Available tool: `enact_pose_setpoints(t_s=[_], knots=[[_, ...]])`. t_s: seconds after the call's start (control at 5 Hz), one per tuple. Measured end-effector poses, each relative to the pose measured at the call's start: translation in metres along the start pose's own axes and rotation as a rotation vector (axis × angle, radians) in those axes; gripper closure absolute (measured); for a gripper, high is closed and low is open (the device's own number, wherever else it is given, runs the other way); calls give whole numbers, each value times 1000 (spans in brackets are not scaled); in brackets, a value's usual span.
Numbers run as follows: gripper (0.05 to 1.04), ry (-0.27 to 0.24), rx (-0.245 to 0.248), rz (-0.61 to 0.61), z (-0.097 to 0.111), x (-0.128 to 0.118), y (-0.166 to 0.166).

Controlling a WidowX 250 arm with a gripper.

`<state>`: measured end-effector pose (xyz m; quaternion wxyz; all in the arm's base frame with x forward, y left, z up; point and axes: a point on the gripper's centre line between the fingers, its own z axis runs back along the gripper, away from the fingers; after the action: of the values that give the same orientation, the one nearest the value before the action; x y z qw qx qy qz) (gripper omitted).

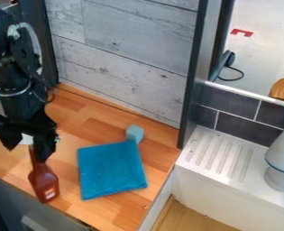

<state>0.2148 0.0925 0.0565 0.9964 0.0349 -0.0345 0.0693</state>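
Where the pincer point(27, 154) hangs by a bottle point(43, 181), cloth point(111, 170) lies beside block point(134, 133)

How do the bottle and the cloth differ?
The bottle is reddish brown, the cloth bright blue. The bottle is slim with a narrow neck; the cloth is broad and flat. The bottle's neck is near the gripper; the cloth lies clear of it. Both are on the wooden counter.

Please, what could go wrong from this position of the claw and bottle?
The brown bottle is close to the edge of the counter, so a small push may make it fall. The claw is open near its thin neck, so a badly aimed move could knock it.
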Motion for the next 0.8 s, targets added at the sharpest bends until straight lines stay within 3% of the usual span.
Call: enact_pose_setpoints(t_s=[0.4,0.6,0.8], knots=[[570,9,-24,-10,-5,-1,-4],[751,-5,-28,-10,-1,0,-4],[751,10,-47,-12,1,-2,-7]])
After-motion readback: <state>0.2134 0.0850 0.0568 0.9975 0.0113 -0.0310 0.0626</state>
